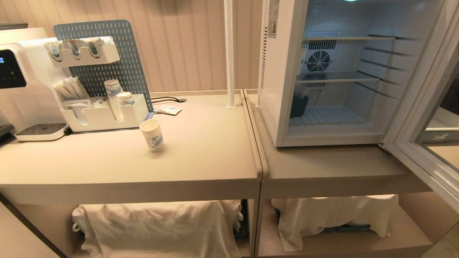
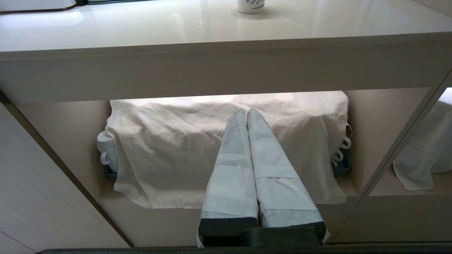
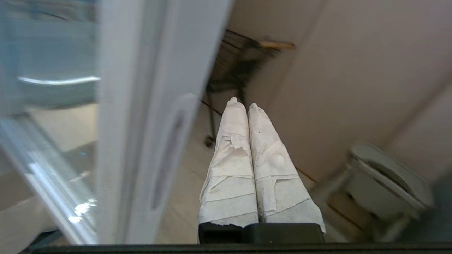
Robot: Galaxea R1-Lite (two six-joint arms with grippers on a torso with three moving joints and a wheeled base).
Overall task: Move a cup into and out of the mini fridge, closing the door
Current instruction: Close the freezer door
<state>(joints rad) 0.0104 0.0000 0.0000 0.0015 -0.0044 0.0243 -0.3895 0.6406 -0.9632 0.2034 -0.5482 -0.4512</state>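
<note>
Your small white paper cup w/ blue print [image 1: 152, 135] stands upright on the left worktop [image 1: 200, 150], toward its back-left part, just in front of the white organiser tray [image 1: 104, 116]; nothing holds it. The white boxy mini fridge [image 1: 276, 89] sits at the back of the right worktop, its glass-paned, pale-framed door [image 1: 426, 143] swung wide open past the right edge.

Progress, judging by this: door's open, but the cup's already been in and out, so you've got only door shut left.

Containers: fridge wire shelves look bare; only a dark bin-like item [image 1: 298, 106] at the bottom left inside, contents too hard to tell. Organiser tray holds a tall nested stack of like-patterned cups [image 1: 113, 98] plus packets of stirrers or sachets. Under the worktops, shelves carry white cloth-covered loads [image 1: 161, 225]; mug handles peek out at the sides.

Left end effector [image 2: 246, 113]: fingers pressed together, empty, low in front of the lower shelf. Right end effector [image 3: 243, 104]: fingers together too, empty, just beside the open door's frame.
</note>
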